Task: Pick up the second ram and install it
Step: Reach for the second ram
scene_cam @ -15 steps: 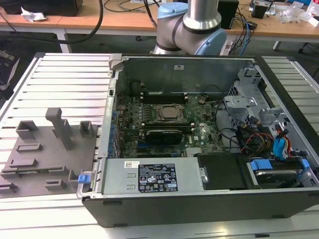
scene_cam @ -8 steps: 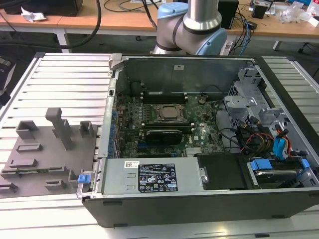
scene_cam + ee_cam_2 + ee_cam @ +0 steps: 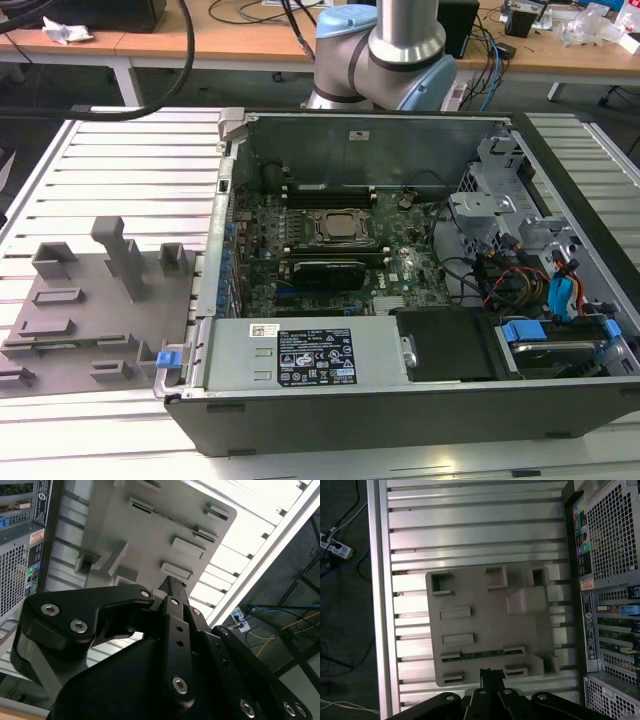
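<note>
Gripper [image 3: 488, 673] hangs over the near edge of the grey tray [image 3: 485, 615], its fingers drawn together with nothing between them. The second ram [image 3: 482, 654] lies on that tray in the second slot row from this edge, seated between two clips. If the tips came down closed, they could strike the thin strip or a clip. A skewed pinch could tilt the strip or jam it in its slot. I count one green strip, one tray, one gripper and one open computer case [image 3: 400, 425] beside the tray.

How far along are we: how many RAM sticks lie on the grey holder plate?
1: a green RAM stick in a slot of the grey holder plate, near the gripper, which may hide another.
</note>
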Controlling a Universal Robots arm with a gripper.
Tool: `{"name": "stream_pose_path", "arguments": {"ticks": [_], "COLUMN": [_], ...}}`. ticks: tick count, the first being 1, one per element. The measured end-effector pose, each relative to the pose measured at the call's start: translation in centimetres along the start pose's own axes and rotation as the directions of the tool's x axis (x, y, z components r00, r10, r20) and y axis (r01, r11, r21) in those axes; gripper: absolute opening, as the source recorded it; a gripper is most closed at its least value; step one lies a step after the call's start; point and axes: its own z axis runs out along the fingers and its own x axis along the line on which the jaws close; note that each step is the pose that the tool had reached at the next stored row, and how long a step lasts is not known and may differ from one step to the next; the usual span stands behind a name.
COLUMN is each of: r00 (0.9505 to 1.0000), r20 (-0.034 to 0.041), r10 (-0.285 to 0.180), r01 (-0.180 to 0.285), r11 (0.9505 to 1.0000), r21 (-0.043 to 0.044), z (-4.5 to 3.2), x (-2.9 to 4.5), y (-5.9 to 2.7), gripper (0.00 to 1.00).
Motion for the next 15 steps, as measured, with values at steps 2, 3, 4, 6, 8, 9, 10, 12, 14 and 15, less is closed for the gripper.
{"name": "stream_pose_path", "arguments": {"ticks": [2, 3, 4, 6, 8, 9, 10, 12, 14, 15], "r00": [1.0, 1.0, 1.0, 1.0, 1.0, 1.0, 1.0, 1.0, 1.0, 1.0], "r20": [0.0001, 0.0001, 0.0, 0.0, 0.0, 0.0, 0.0, 0.0, 0.0, 0.0], "r10": [0.0, 0.0, 0.0, 0.0, 0.0, 0.0, 0.0, 0.0, 0.0, 0.0], "r01": [0.0, 0.0, 0.0, 0.0, 0.0, 0.0, 0.0, 0.0, 0.0, 0.0], "r11": [1.0, 1.0, 1.0, 1.0, 1.0, 1.0, 1.0, 1.0, 1.0, 1.0], "r21": [-0.0001, -0.0001, 0.0, -0.0001, 0.0, 0.0, 0.0, 0.0, 0.0, 0.0], "z": [0.0, 0.01, 0.03, 0.04, 0.04, 0.04, 0.04, 0.04, 0.03, 0.04], "x": [-0.06, -0.16, -0.31, -0.32, -0.33, -0.33, -0.33, -0.34, -0.34, -0.34], "y": [-0.58, -0.67, -0.78, -0.79, -0.79, -0.79, -0.79, -0.79, -0.8, -0.8], "gripper": [0.11, 0.11, 0.11, 0.11, 0.11, 0.11, 0.11, 0.11, 0.11, 0.11]}}
